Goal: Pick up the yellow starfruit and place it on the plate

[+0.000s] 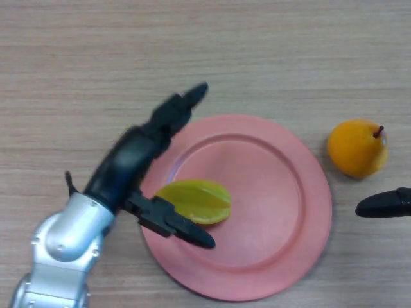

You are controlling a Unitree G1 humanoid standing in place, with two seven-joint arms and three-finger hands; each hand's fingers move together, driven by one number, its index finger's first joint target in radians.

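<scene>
The yellow starfruit (196, 201) lies on the left part of the pink plate (270, 199). My left hand (138, 157) hovers over the plate's left rim with its fingers straight, pointing up and to the right past the rim. Its thumb (173, 224) stretches along the near side of the starfruit, close to it or just touching. Nothing is curled around the fruit. Only a fingertip of my right hand (385, 203) shows at the right edge, beside the plate.
An orange pear-shaped fruit (357, 147) with a dark stem sits on the wooden table (96, 51) just right of the plate, above the right fingertip.
</scene>
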